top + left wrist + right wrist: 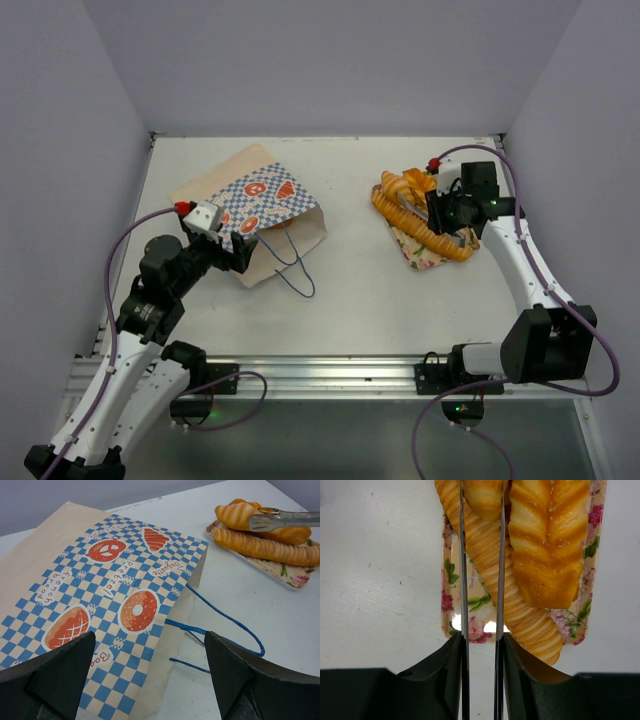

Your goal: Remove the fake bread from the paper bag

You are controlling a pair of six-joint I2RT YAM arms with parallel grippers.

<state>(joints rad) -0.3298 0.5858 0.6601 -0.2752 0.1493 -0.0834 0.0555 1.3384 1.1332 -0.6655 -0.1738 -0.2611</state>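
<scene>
While the paper bag lay flat on the left of the table, its blue cord handles trailing from the mouth and a piece of bread showing just inside, the fake bread sat piled on the floral tray at the right. The left gripper hung spread wide just above the bag's checkered face. The right gripper, reaching over the tray, was clenched on metal tongs whose blades ran out over the loaves.

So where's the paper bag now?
In the overhead view the paper bag lies flat on the left, just ahead of the left gripper, with the floral tray far to its right.
</scene>
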